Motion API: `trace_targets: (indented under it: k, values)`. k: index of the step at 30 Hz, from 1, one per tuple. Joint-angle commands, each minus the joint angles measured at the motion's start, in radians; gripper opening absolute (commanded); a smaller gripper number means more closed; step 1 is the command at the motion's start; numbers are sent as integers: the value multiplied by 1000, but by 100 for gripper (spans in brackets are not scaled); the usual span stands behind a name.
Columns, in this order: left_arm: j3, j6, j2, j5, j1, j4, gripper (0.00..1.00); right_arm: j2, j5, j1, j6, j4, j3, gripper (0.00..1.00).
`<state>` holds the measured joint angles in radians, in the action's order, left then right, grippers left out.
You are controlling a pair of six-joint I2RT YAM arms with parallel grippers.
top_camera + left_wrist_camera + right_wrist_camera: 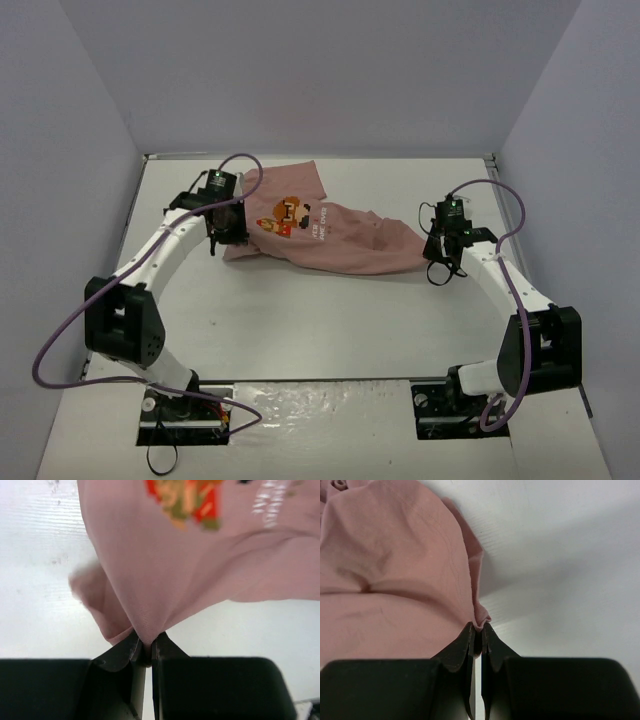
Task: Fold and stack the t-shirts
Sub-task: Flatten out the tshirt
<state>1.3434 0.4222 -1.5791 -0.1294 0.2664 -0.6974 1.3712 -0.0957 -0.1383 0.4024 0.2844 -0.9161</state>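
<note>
Here, the left gripper (147,642) is pinching a bunched fold of the t-shirt (335,242), its two black fingers (122,652) closing to a thin slit with only cloth between their tips. The right gripper (479,632) is doing likewise at the opposite end, its two wedge-shaped fingers (457,647) nipping a small rolled edge of the same garment. One t-shirt is lying on the table (330,330), stretching slantwise from the left gripper at mid left to the right gripper at mid right. It is showing a soft, matte, dusty-pink knit, wrinkling into long creases between the two held points. One print (288,213) is appearing on it, a blocky orange-brown figure, with two short lines of white text (322,228) just beside it. The left arm (150,255) and the right arm (510,285) are reaching in from the near edge, each white and black and trailing one purple cable (60,340). The table is presenting a flat, white, faintly grained top, with pale walls (330,70) standing around it.
</note>
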Motion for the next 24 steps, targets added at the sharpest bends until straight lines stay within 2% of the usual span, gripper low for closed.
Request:
trace_targets:
  k: [1,5,6,8,10,12,14,17,21,24]
  values:
    - [134,35,117,52,2,-198,0,-35,4,-4,-13,-2,-36,0]
    - [305,-16,-146,87,-41,-192,2,2,17,-4,-14,-2,-58,0]
    - [352,-28,-168,77,-44,-191,3,5,17,-4,-14,-1,-63,0]
    - [476,-49,-353,59,-63,-193,14,24,23,-5,-15,-2,-73,0]
    - [589,-62,-448,55,-77,-195,26,44,26,-5,-17,-2,-85,0]
    - [642,-69,-516,38,-90,-195,40,63,29,-7,-19,-2,-92,0]
    - [657,-66,-521,19,-104,-196,53,73,30,-9,-19,-2,-100,0]
    - [600,-61,-444,35,-111,-194,62,75,29,-13,-22,-2,-108,0]
    - [460,-15,-297,6,-108,-184,63,69,28,-14,-28,-2,-105,0]
    - [344,34,-224,-51,-81,-138,59,54,28,-14,-27,-2,-87,0]
